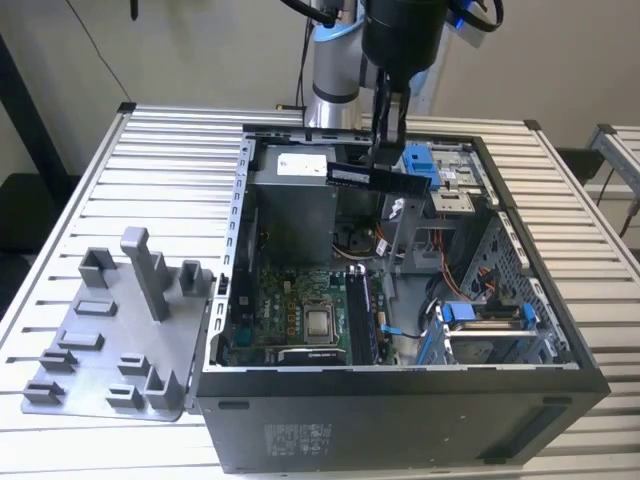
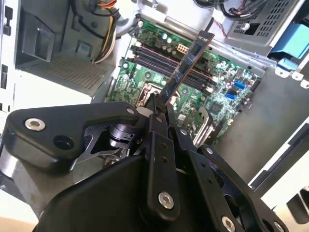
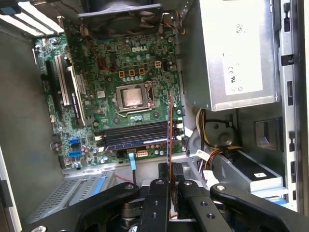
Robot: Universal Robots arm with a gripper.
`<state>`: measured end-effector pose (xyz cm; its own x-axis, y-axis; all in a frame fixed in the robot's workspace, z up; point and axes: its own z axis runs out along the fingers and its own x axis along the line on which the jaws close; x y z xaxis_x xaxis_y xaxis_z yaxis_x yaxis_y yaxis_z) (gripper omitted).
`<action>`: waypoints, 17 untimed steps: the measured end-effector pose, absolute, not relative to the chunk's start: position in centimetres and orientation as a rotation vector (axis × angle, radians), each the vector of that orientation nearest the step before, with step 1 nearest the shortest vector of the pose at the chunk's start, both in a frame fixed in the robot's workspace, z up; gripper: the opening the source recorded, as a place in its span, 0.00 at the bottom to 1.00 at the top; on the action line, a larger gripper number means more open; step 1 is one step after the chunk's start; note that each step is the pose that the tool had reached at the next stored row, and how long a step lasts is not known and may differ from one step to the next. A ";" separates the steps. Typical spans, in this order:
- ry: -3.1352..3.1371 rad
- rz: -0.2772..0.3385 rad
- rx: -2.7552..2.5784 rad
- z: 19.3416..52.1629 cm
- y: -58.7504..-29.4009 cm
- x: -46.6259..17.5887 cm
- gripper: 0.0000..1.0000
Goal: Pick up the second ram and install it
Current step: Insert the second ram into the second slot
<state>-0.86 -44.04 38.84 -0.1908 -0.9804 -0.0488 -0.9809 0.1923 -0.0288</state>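
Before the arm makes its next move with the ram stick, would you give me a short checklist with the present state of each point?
1. Grip: the gripper is shut on the second ram: ok.
2. Clearance: the ram hangs above the open computer case, touching nothing that I can see: ok.
3. Alignment: in the first wrist view the ram lies crosswise to the memory slots: not ok.
4. Position: in the exterior view the ram is not over the slots: not ok.
5. A free slot to take it: cannot tell.
6. Slot latches open: cannot tell.
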 end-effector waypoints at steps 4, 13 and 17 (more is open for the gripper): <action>2.446 0.011 -1.880 38.8 -44.0 -0.9 0.14; 2.584 0.004 -1.686 38.7 -44.0 -0.9 0.14; 2.640 0.000 -1.597 38.7 -44.0 -0.9 0.14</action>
